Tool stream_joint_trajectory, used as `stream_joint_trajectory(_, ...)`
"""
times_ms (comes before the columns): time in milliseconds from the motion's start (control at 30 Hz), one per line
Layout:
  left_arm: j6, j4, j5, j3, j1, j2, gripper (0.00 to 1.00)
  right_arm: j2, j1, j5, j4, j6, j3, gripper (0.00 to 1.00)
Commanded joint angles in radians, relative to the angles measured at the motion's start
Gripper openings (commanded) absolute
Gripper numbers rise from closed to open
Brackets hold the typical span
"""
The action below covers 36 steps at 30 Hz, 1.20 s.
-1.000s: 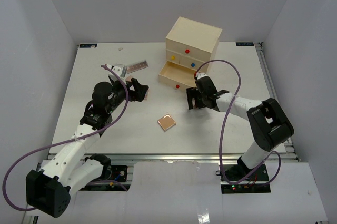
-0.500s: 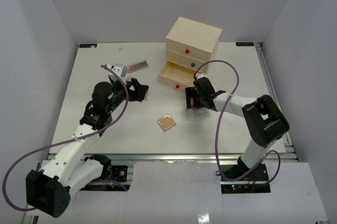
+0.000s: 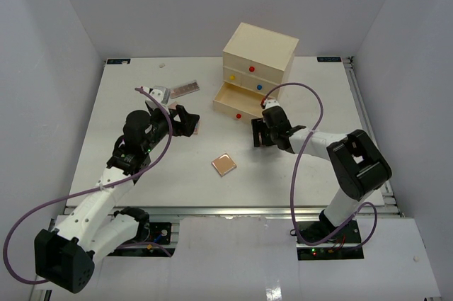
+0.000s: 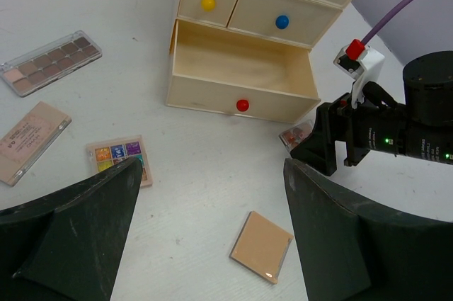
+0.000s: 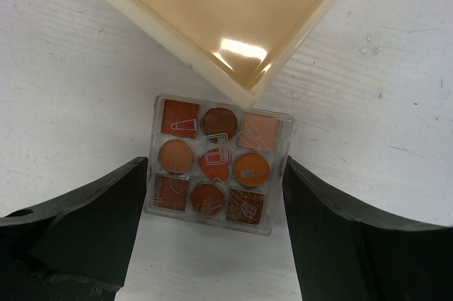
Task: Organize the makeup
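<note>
Right hand (image 5: 214, 170), fingers spread, flanks the nine-pan orange palette (image 5: 216, 163) lying flat on the desk (image 5: 64, 67); a corner of the open drawer (image 5: 212, 3) sits just beyond. Left hand (image 4: 212, 173) hangs open high over the desk. Palette lettering is illegible.

Bent left arm (image 3: 106, 179), folded right arm (image 3: 357, 165), fingers (image 4: 71, 237) parted (both)

- Looks like smooth cream-painted wood on the chest (image 3: 258, 49); gleams glossy inside the open drawer (image 5: 212, 3).
- Shines as clear hard plastic over the nine-pan palette (image 5: 216, 163), with matt and glittery pans beneath.
- Appears matt white and faintly grained across the desk (image 5: 71, 88).
- Seems smooth, with a slight gloss, on the peach compact (image 4: 261, 246).
- Shows matt black plastic on the right tool (image 5: 214, 173).
- Glistens on the round knobs (image 4: 243, 105).
</note>
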<state>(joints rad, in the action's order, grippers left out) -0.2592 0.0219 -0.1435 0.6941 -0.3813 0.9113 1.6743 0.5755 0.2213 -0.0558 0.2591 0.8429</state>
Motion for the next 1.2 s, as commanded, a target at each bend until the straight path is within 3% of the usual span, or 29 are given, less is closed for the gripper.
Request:
stream_joint_trajectory(0,0.008,-0.002,0.004,-0.008,0.005,-0.026,0.93,-0.022,0.000,0.018,0.010,-0.043,-0.035,0.71)
stream_joint_trajectory(333,0.009,-0.002,0.010,-0.012,0.005,-0.033,0.93,-0.066,0.000,-0.032,0.045,-0.154,-0.034,0.52)
stream_joint_trajectory(500,0.007,-0.003,0.005,-0.010,0.005,-0.032,0.93,-0.166,-0.002,-0.123,0.054,-0.212,-0.051,0.48)
stream_joint_trajectory(833,0.008,-0.002,0.009,-0.012,0.005,-0.037,0.93,-0.210,-0.001,-0.346,0.134,-0.250,-0.062,0.43)
stream_joint_trajectory(1167,0.008,-0.001,0.007,-0.011,0.005,-0.035,0.93,-0.359,0.000,-0.381,0.171,-0.324,0.005,0.43)
